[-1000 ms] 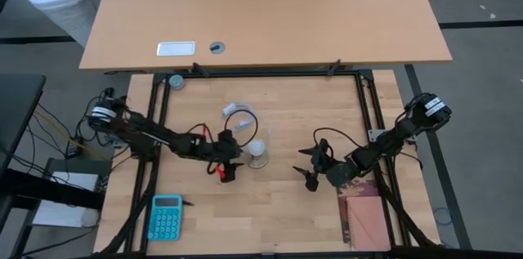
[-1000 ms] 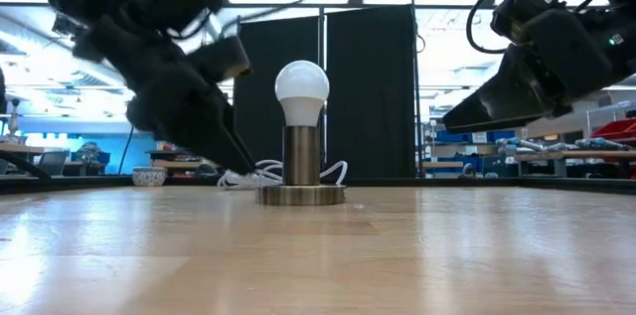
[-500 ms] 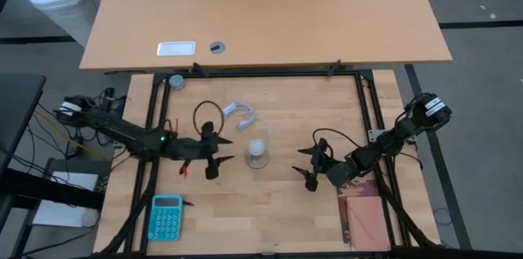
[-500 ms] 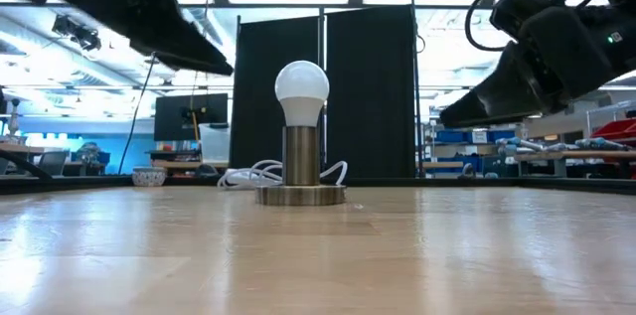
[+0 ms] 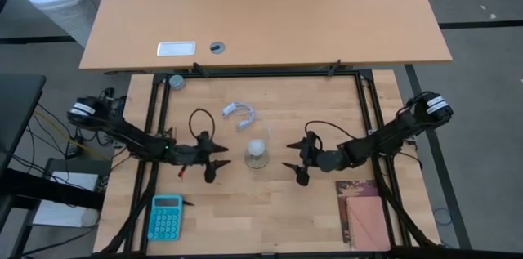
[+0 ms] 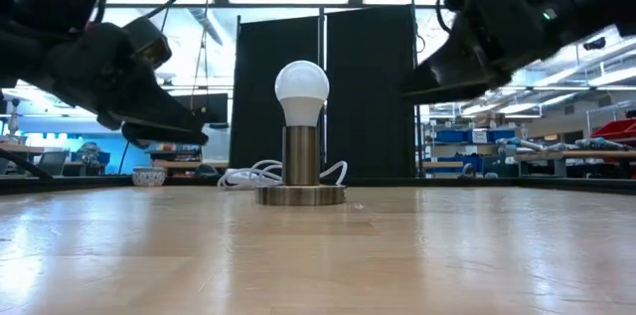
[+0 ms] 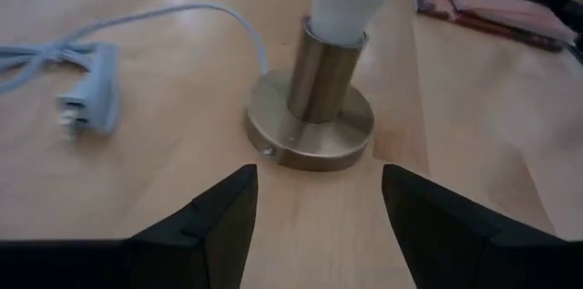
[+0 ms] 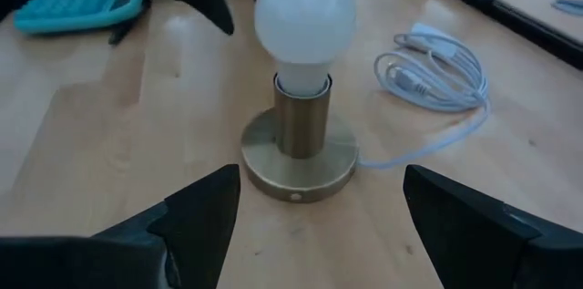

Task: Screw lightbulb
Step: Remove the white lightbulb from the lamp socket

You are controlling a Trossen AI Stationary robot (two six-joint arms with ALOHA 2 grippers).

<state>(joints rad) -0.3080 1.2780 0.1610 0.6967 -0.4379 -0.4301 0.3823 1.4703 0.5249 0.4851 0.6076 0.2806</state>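
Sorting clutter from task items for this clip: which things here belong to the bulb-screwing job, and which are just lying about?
Job: lightbulb, brass socket stand, white cable, left gripper, right gripper.
Lying about: teal calculator, booklet.

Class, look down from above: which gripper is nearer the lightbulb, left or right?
It is close, but the left gripper looks slightly nearer. It hovers open on the lightbulb's left; the right gripper hovers open on its right. Neither touches it.
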